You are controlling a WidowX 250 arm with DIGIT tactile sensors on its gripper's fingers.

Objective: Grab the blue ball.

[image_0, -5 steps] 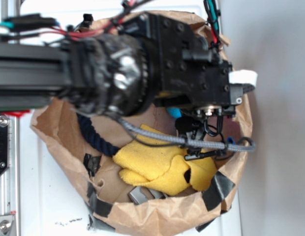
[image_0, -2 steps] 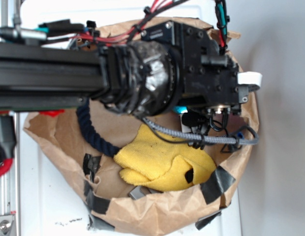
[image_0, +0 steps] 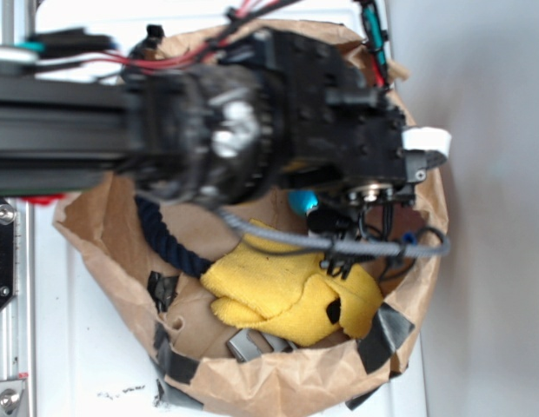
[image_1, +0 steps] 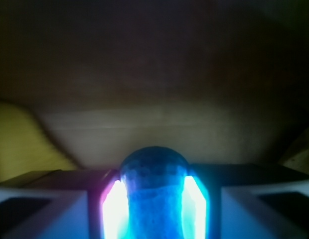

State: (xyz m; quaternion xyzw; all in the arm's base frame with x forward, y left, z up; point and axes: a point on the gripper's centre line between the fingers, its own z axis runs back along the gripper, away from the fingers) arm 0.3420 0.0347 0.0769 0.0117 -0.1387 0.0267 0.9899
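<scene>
White tabletop [image_0: 69, 347], brown paper bag [image_0: 278, 382] open on it, robot arm reaching in from the left.

Contents of the bag: yellow cloth [image_0: 278, 291] near the front; dark navy rope [image_0: 165, 239] curving along the left side; black tape patches [image_0: 387, 328] on the bag's rim. Gripper [image_1: 154, 199] sits low inside the bag, at its right side. The blue ball [image_1: 154, 179] is lodged between its two pads [image_1: 112, 209], which press on either flank; in the exterior view only a teal sliver [image_0: 302, 201] shows under the wrist.
</scene>
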